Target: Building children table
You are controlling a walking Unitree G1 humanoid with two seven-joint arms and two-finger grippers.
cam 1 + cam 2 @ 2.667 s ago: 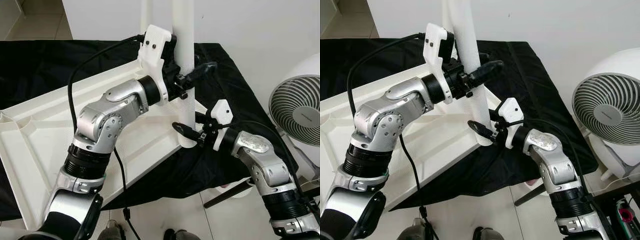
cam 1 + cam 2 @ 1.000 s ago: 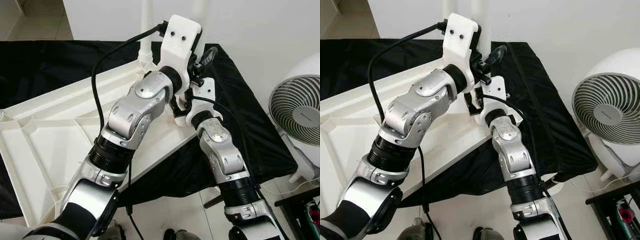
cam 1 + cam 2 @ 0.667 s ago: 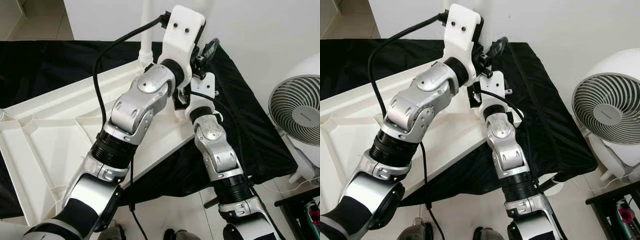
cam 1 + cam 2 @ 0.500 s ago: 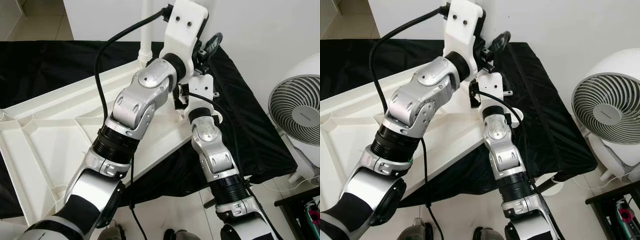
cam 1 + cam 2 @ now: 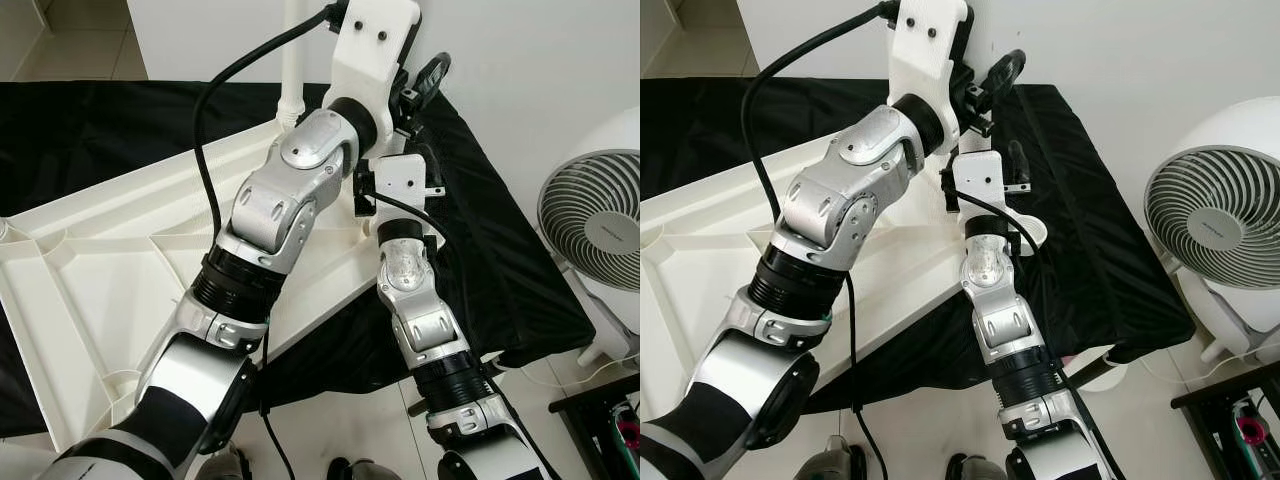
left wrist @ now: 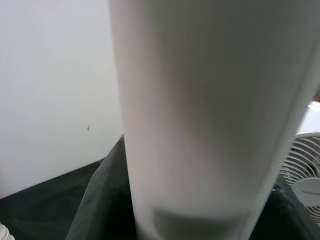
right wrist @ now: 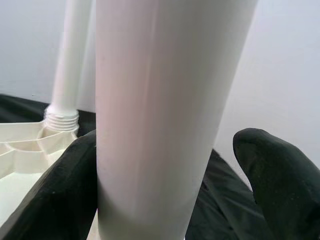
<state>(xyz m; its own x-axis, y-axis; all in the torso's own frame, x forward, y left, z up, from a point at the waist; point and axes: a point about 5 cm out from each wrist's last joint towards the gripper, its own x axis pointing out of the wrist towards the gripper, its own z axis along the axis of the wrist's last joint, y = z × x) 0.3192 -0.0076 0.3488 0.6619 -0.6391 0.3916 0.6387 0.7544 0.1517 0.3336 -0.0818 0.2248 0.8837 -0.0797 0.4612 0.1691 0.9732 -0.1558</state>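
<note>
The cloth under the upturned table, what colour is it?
Plain black; the cloth shows best in the right eye view, beneath the white table.

Both eye views are bright and evenly lit with sharp focus, the white tabletop and pale wall near blown out against the black cloth, which swallows nearly all detail. Soft glare spots sit on the silver shells of the arms above the tabletop, and shadows under them are faint and diffuse, so no single light direction stands out. In the left wrist view the white leg close to the lens is blurred and washed, dimmer and greyish at its lower part, while the fan beyond it is soft and out of focus.
</note>
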